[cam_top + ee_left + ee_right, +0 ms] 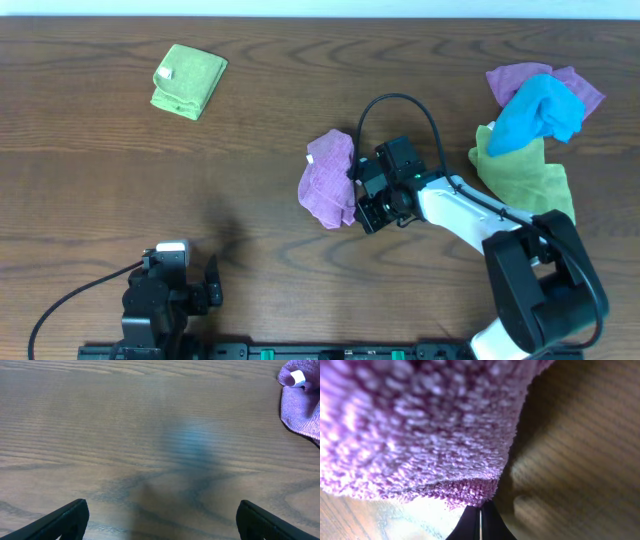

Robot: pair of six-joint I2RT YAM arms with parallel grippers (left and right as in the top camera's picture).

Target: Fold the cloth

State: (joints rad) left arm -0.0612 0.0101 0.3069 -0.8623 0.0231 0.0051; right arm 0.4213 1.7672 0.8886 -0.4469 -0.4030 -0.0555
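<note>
The lilac cloth lies rumpled and partly folded at the table's middle. Its white tag and an edge of it show at the top right of the left wrist view. My right gripper is at the cloth's right edge, shut on the cloth's hem. In the right wrist view the cloth fills the upper left and hangs from the closed fingertips. My left gripper is open and empty near the front edge, its fingers wide apart over bare wood.
A folded lime-green cloth lies at the back left. At the back right a purple cloth is bunched with a bright blue one on a lime-green cloth. A black cable arcs over my right wrist.
</note>
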